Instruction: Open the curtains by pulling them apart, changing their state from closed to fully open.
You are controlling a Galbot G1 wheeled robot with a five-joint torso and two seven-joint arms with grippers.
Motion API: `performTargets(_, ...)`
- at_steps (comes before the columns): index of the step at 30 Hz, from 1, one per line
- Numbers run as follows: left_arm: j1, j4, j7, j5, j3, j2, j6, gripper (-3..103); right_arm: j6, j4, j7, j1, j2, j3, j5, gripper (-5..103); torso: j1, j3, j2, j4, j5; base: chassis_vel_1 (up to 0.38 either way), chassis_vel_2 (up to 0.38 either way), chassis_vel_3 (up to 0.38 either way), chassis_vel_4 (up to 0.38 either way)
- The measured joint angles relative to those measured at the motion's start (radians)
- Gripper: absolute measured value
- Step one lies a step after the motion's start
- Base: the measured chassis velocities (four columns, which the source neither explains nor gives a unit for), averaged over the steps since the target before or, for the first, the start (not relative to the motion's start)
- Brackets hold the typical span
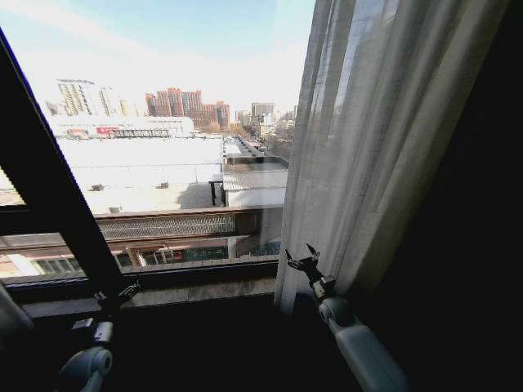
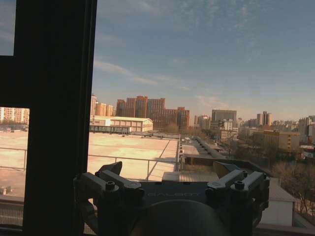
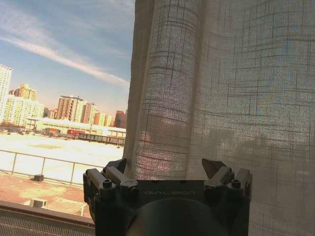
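You've got the right gripper [image 1: 301, 260] raised at the lower inner edge of the sheer curtain [image 1: 368, 139], fingers spread wide, gripping nothing. On the right wrist cam the same gripper [image 3: 167, 169] sits close in front of the curtain [image 3: 211, 88], fabric showing between the spread fingertips; contact can't be confirmed. That curtain hangs bunched right of the window frame post [image 1: 49, 188], glass beside it uncovered. Left gripper [image 1: 124, 291] sits low at the base of that post, jaws wide apart and empty; left wrist cam shows it [image 2: 170, 172] facing bare glass just beside the post [image 2: 54, 113].
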Motion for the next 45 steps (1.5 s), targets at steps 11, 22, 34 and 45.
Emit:
performTargets(11, 0.000, 0.000, 0.000, 0.000, 0.000, 0.000, 0.000, 100, 0.005, 0.013, -0.009, -0.016, -0.015, 0.000, 0.011, 41, 0.000, 0.000, 0.000, 0.0001, -0.0001, 0.000, 0.000, 0.000, 0.000)
performTargets(22, 0.000, 0.000, 0.000, 0.000, 0.000, 0.000, 0.000, 100, 0.044, 0.021, -0.102, -0.042, -0.018, 0.023, 0.031, 4, 0.000, 0.000, 0.000, 0.0001, 0.0000, 0.000, 0.000, 0.000, 0.000)
performTargets(34, 0.000, 0.000, 0.000, 0.000, 0.000, 0.000, 0.000, 100, 0.051, 0.024, -0.216, -0.057, -0.024, 0.052, 0.056, 0, 0.000, 0.000, 0.000, 0.0001, -0.0001, 0.000, 0.000, 0.000, 0.000)
performTargets(45, 0.000, 0.000, 0.000, 0.000, 0.000, 0.000, 0.000, 100, 0.048, 0.013, -0.226, -0.054, -0.021, 0.055, 0.070, 0, 0.000, 0.000, 0.000, 0.0002, -0.0001, -0.038, -0.044, 0.037, 0.047)
